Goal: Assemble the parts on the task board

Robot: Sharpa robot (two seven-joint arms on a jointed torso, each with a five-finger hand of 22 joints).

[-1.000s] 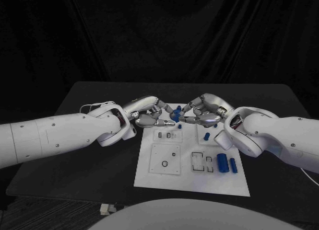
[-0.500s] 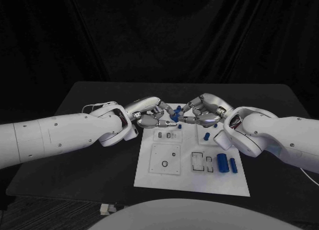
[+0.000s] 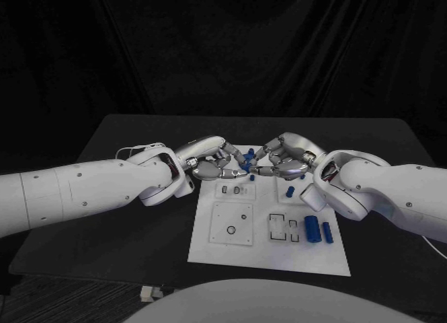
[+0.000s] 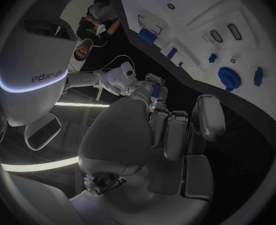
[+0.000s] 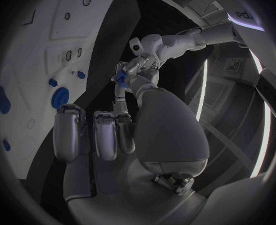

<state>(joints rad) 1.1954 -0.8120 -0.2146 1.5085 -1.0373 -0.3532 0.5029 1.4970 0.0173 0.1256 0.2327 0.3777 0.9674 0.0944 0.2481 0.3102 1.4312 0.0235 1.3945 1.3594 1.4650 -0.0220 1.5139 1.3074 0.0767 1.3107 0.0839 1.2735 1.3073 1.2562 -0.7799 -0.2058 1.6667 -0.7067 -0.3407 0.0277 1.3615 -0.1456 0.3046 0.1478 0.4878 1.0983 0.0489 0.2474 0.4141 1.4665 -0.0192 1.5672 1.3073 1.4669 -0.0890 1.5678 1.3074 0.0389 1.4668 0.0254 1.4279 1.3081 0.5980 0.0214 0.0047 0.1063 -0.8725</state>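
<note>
The white task board point(image 3: 267, 232) lies in the middle of the black table. Above its far end my left hand point(image 3: 212, 163) and my right hand point(image 3: 284, 160) meet fingertip to fingertip. A small blue part point(image 3: 245, 160) sits between them, pinched by fingers of both hands. The left wrist view shows the same blue part point(image 4: 155, 90) at the right hand's point(image 4: 141, 85) fingertips. From the right wrist, the blue part point(image 5: 120, 78) appears at the left hand's point(image 5: 141, 60) fingertips. The other fingers of both hands are curled in.
Two long blue parts point(image 3: 310, 230) point(image 3: 326, 231) lie at the board's near right. A smaller blue part point(image 3: 290, 191) and a blue peg point(image 3: 252, 178) sit further back. Empty slots and holes point(image 3: 231, 230) mark the board's left half. Black table surrounds the board.
The two hands have barely moved over the board's far end, the left closing slightly. The board and the other parts have not moved.
</note>
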